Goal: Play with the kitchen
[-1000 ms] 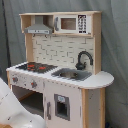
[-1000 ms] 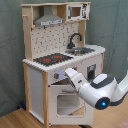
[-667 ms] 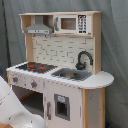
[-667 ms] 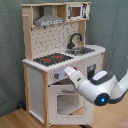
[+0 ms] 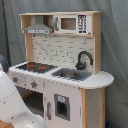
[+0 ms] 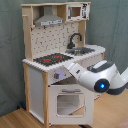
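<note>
Little has shifted over the last second: in the second exterior view my arm (image 6: pixel 95 77) has risen slightly in front of the kitchen (image 6: pixel 60 65), and in the first exterior view my white link (image 5: pixel 15 107) sits a touch higher at the first exterior view's lower left. That toy kitchen stands on the wooden floor (image 6: pixel 20 120) against a grey-green curtain (image 6: pixel 112 25), with its stovetop (image 6: pixel 52 59), sink (image 5: pixel 72 75), black faucet (image 5: pixel 84 59), grey hood (image 5: pixel 39 29) and microwave (image 5: pixel 70 23) all in plain sight. My wrist points at the knob panel (image 6: pixel 60 75) just above the windowed oven door (image 6: pixel 67 102), which appears to stand partly open. My end effector hides behind my own forearm, so I cannot tell how wide it is or whether it holds anything. I judge this the approach step, reaching for a knob or the oven handle. Next I would need a slow, small advance, lining up squarely on one control before closing, since a sideways nudge might rock this light cabinet.
</note>
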You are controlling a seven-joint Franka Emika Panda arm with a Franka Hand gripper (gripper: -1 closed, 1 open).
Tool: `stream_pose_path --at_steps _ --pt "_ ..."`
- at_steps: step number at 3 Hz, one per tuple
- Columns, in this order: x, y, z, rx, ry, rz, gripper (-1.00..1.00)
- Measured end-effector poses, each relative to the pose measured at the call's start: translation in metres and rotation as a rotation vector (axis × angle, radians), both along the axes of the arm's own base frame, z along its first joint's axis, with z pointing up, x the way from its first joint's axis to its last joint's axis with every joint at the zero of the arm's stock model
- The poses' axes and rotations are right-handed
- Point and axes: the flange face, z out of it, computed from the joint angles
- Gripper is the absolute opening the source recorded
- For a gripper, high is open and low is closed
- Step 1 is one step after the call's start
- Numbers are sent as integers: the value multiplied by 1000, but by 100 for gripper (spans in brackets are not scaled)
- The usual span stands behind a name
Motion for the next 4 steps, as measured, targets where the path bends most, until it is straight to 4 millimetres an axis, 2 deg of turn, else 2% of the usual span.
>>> stream_pose_path --at_steps 4 --pt "-20 -74 45 -28 354 -22 100"
